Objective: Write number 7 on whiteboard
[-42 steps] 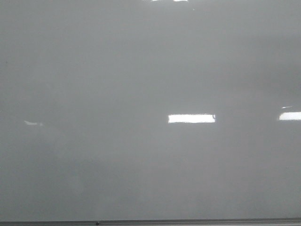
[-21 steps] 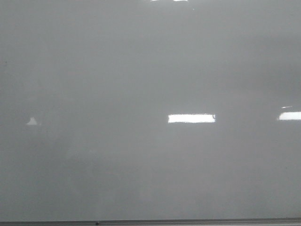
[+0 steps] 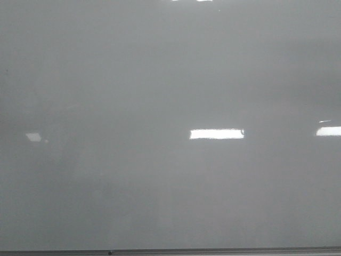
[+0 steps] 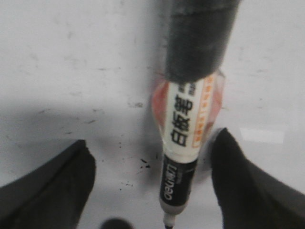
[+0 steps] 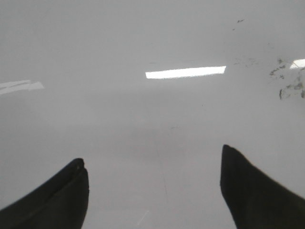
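Note:
The whiteboard (image 3: 160,80) is glossy pale grey and fills the front view, with no number 7 on it and neither gripper in sight. In the left wrist view my left gripper (image 4: 152,137) is open over the board (image 4: 71,71). A whiteboard marker (image 4: 183,138) lies between its fingers, with a white and orange label, a black end and a dark grey wrap (image 4: 200,38). Its nib points to the frame's bottom edge. It is nearer the right-hand finger (image 4: 238,176); I see no finger pressing it. My right gripper (image 5: 152,155) is open and empty over bare board (image 5: 143,119).
A thin metal edge strip (image 3: 213,250) runs along the board's near side. Bright rectangular light reflections (image 3: 217,134) lie on the board. Old black marker smudges (image 5: 288,83) show in the right wrist view, and small black specks (image 4: 143,162) near the marker.
Only the small glare patch at the left of the front view has changed shape. No line has appeared on the board.

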You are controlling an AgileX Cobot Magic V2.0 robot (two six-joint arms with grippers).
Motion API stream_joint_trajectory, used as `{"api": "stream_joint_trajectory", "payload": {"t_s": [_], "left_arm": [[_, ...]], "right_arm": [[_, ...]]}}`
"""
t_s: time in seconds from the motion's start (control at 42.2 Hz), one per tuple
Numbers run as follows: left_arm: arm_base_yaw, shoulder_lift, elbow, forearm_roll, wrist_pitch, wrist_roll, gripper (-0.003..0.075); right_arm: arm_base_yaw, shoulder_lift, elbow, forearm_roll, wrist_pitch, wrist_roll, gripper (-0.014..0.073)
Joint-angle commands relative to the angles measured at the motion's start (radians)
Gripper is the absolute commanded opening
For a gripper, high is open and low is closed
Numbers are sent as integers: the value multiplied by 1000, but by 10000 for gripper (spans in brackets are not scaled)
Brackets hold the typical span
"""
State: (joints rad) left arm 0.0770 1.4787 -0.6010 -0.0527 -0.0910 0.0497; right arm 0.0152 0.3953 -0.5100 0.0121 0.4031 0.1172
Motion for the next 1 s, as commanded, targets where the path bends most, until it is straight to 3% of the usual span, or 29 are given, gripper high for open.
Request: {"api": "stream_joint_trajectory", "payload": {"t_s": [0.0,0.19,0.261,0.498,0.569,0.782,0.901,0.972], "left_arm": [[-8,-20,-29,-2,-96,-4,288],[-29,-20,-29,-2,-99,-4,36],[-40,-23,-29,-2,-88,-4,-21],[-95,-156,-29,-32,166,-4,-20],[-120,-214,-42,-43,285,-4,-20],[-252,-301,-200,-53,878,78,-20],[-357,-303,-289,-79,1055,160,-20],[-440,-304,-324,-98,1092,260,-20]], "right_arm": [[-1,14,-36,2,-77,0,591],[-1,14,-36,2,-82,0,591],[-1,14,-36,2,-82,0,591],[-1,14,-36,2,-82,0,591],[-1,14,-36,9,-81,0,591],[5,30,-60,44,9,0,591],[24,91,-97,47,87,-33,591],[48,137,-128,57,122,-75,591]]}}
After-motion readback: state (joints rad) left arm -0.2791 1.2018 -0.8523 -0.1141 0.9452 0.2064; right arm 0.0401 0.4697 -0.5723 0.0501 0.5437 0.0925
